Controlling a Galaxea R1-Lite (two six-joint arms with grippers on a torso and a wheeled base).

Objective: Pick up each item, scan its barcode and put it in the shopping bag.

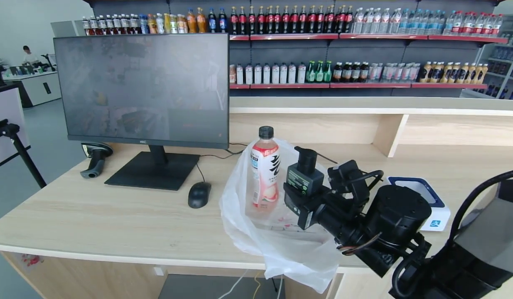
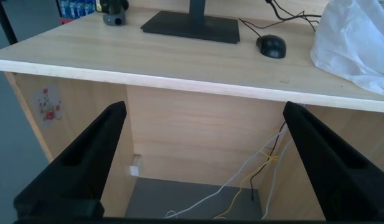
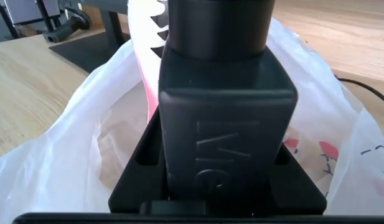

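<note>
Operator: Grip check. The right pincer (image 1: pixel 306 196) is closed on a dark grey square-bodied bottle with a black cap (image 1: pixel 305 176), held roughly upright at the open mouth of the thin white plastic shopping bag (image 1: pixel 248 226). On the right wrist camera the bottle sits squarely between the jaws.

Colleague: Anything in the bag?

Operator: One clear plastic bottle with a pink label and black cap (image 1: pixel 264 170), standing upright toward the bag's left side. The bag lies on the pale wooden worktop (image 1: pixel 115 216), and its front hangs over the edge.

Colleague: Other arm?

Operator: The left pincer (image 2: pixel 204 165) is spread wide, holding nothing, out beyond the worktop's front edge.

Colleague: Risks?

Operator: Three, in my judgement.
1. The bag is limp and nothing props its mouth open, so I could set the dark bottle on a fold rather than inside.
2. If I release it close beside the pink-labelled bottle, it may knock that one over, since that bottle is tall and narrow.
3. Weight landing near the overhanging front could drag the bag off the worktop.

I cannot tell whether this item's barcode is scanned.
</note>
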